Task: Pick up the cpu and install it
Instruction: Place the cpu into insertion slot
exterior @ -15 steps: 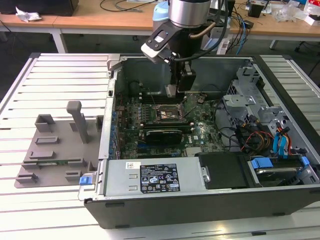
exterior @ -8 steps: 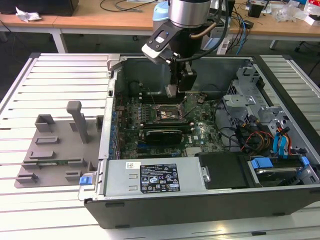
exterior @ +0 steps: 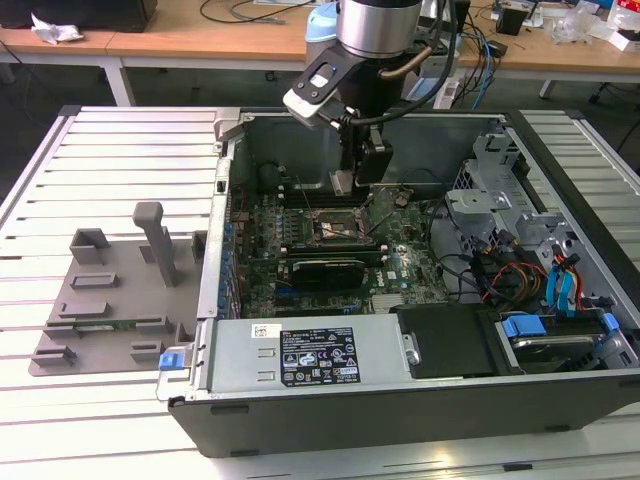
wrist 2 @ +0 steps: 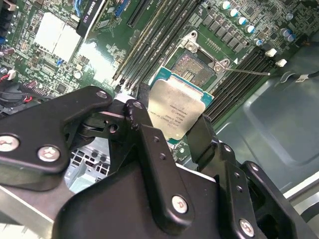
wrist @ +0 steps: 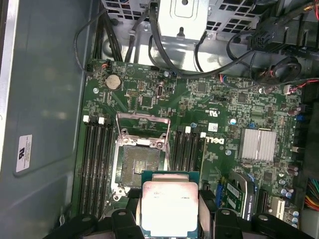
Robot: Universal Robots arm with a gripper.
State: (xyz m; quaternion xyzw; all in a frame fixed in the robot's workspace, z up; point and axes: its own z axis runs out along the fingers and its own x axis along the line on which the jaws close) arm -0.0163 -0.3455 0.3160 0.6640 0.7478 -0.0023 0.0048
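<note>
Claw: your black two-fingered claw (wrist 2: 172, 122) is closed down to the width of the chip, its fingers (wrist 2: 143, 127) clamped on two opposite edges of it; in the exterior view you see the claw (exterior: 363, 165) hanging inside the case over the far part of the board
Cpu: the small flat square cpu (wrist: 167, 206) with a pale silver-grey metal top on a green base sits between those fingers, metal top facing both wrist cameras; you hold it above the board, just beside the socket and not seated in it
Socket: the square black-framed socket (wrist: 139, 167) lies open under you, its contact field bare; in the first wrist view the cpu's edge overlaps the socket's edge
Frame: the silver metal retention frame (wrist: 142, 125) stands off the contact field, at one side of the socket
Memory slots: long black memory slots (wrist: 97, 159) run along both flanks of the socket
Motherboard: the green motherboard (wrist: 199, 99) carries a ribbed silver heatsink (wrist: 257, 145) and a round silver coin battery (wrist: 113, 81)
Case: the open black computer case (exterior: 400, 410) lies on its side, a grey power supply (exterior: 300, 350) along its near wall
Fixture plate: a grey plastic fixture plate (exterior: 110, 300) with posts lies to the exterior view's left of the case
Bench: a pale slatted metal bench (exterior: 60, 190) carries both
Beyond: wooden desks (exterior: 200, 30) with cables on them
</note>
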